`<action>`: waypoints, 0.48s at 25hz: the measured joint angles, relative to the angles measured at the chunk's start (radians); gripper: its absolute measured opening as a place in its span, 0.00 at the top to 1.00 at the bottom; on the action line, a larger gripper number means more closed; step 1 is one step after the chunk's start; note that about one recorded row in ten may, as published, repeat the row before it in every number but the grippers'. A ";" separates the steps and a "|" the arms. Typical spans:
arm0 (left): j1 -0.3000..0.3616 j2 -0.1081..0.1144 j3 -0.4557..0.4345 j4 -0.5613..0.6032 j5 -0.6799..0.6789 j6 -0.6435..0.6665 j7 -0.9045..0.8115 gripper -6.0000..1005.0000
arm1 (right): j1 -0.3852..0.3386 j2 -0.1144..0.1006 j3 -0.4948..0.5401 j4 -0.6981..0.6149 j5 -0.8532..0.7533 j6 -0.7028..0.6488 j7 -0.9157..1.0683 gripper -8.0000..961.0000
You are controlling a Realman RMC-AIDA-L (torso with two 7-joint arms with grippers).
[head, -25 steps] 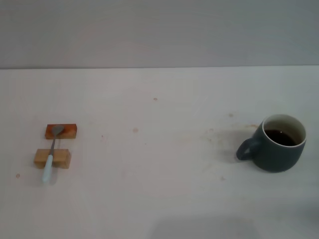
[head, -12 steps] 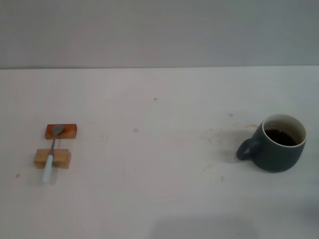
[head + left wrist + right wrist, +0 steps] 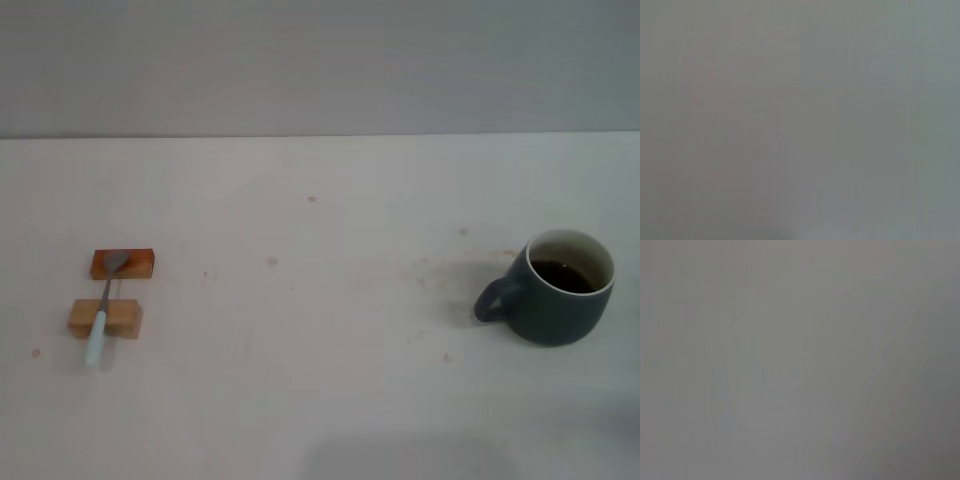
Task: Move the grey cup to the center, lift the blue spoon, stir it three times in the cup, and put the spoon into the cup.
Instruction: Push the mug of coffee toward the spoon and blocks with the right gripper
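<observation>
Nothing was done yet: the grey cup [image 3: 558, 287] sat far right, the blue spoon [image 3: 103, 315] lay across wooden blocks [image 3: 105, 318], and neither gripper showed.

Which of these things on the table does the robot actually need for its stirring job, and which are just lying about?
Needed for the job:
- grey cup, dark liquid inside, on the table's right
- blue spoon, on the left

Just lying about:
- reddish wooden block, under the spoon's bowl
- pale wooden block, under its handle

Neither gripper is in view.
</observation>
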 joint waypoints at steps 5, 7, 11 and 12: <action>0.003 -0.003 -0.020 0.000 0.000 0.023 -0.005 0.20 | -0.010 0.000 0.000 -0.001 0.000 0.000 0.000 0.43; 0.005 -0.004 -0.022 0.000 0.000 0.033 -0.006 0.20 | -0.010 0.000 0.000 -0.006 0.001 -0.001 0.000 0.43; 0.008 -0.006 -0.022 0.000 0.000 0.047 -0.006 0.20 | -0.011 0.000 0.000 -0.011 0.001 -0.004 0.004 0.54; 0.009 -0.007 -0.022 0.000 0.000 0.048 -0.007 0.20 | -0.010 0.000 -0.001 -0.011 0.001 -0.003 0.005 0.58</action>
